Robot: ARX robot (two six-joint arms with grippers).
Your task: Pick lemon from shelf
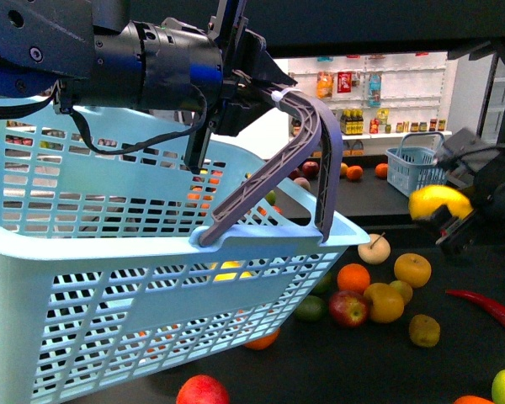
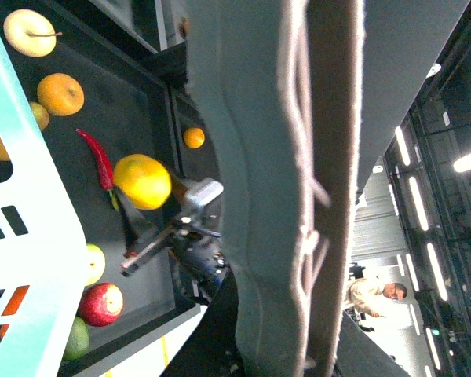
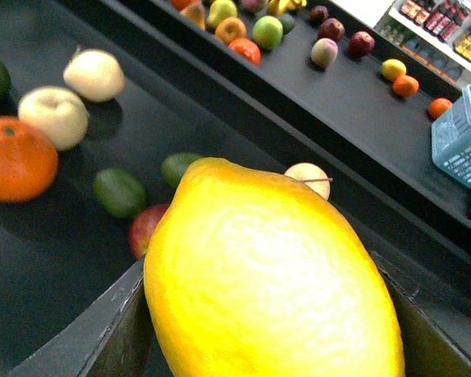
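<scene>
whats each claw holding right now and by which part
The right claw is shut on the lemon across its sides. The left claw grips the basket by its grey handle.

Counting one big basket (image 1: pixel 84 238) and, right of it, one small basket (image 1: pixel 412 171). Counting one lemon (image 1: pixel 438 202), one chilli (image 1: pixel 488 309) and one pale fruit (image 1: pixel 374 249), all right of the big basket. Spotting at least four oranges (image 1: pixel 353 278) right of it too, and two red apples (image 1: pixel 347 309) (image 1: pixel 202 391) near its lower edge.
</scene>
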